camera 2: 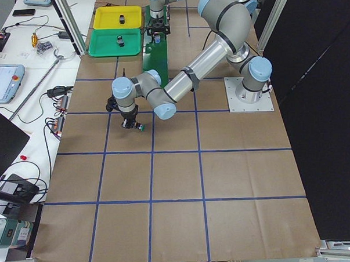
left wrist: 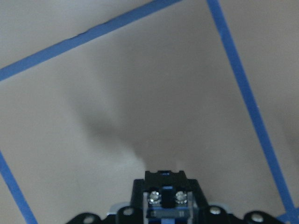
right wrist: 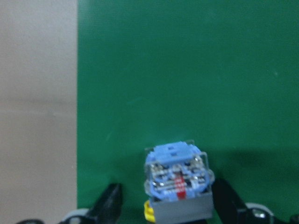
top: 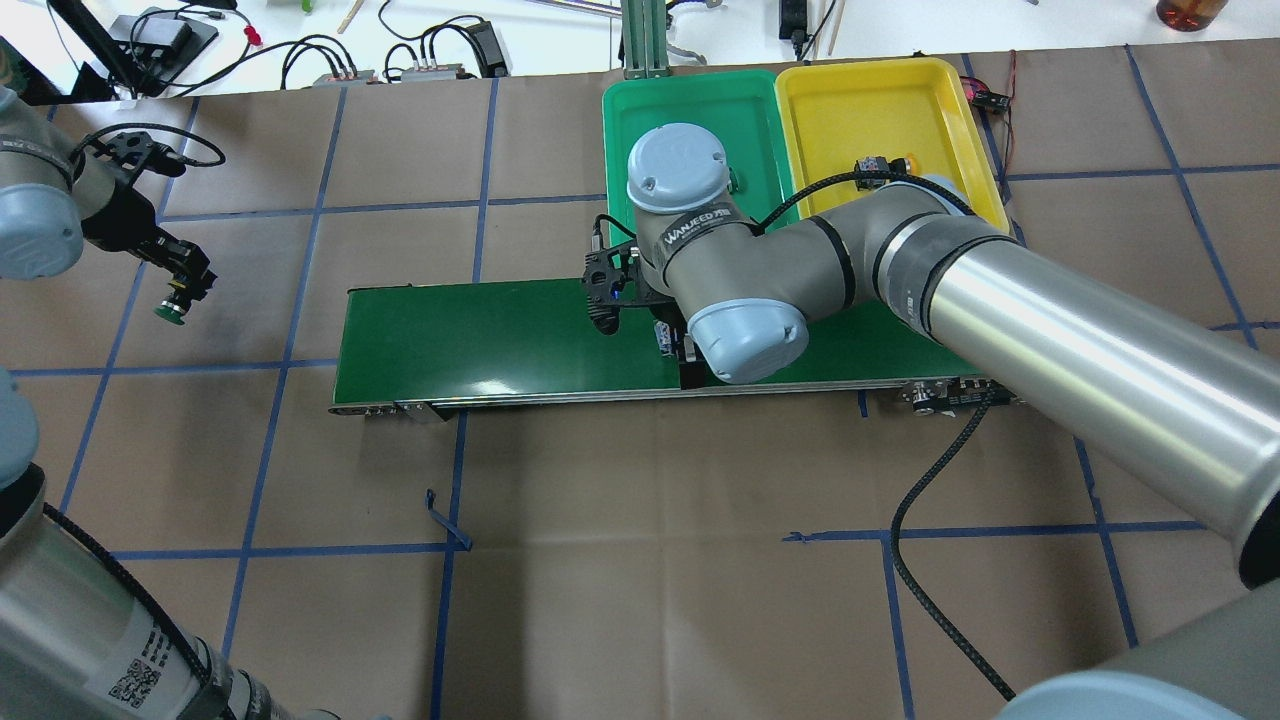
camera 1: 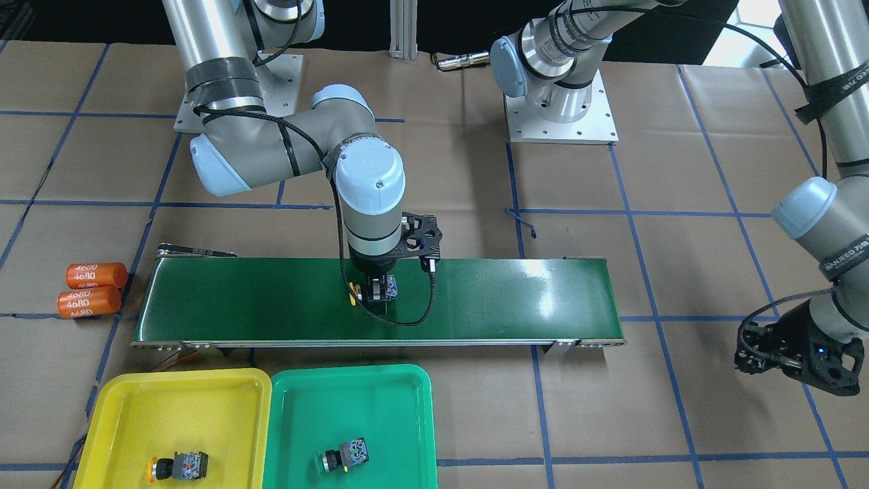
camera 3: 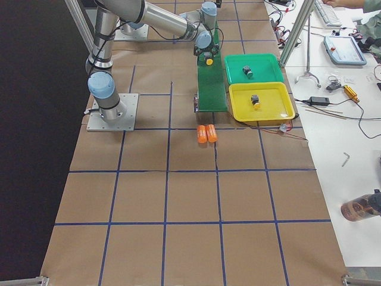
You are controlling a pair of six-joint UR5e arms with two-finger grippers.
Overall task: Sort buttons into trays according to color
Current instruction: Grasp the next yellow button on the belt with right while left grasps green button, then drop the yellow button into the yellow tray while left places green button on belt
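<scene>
My right gripper is down on the conveyor belt, open, with a jaw on each side of a yellow button. A gap shows on one side of its body. My left gripper hangs over the brown table at the belt's far end, shut on a green button. The yellow tray holds a yellow button. The green tray beside it holds a green button.
Two orange cylinders marked 4680 lie off the belt's end nearest the trays. The right arm's black cable trails over the table near the robot. The right arm's elbow covers part of both trays in the overhead view.
</scene>
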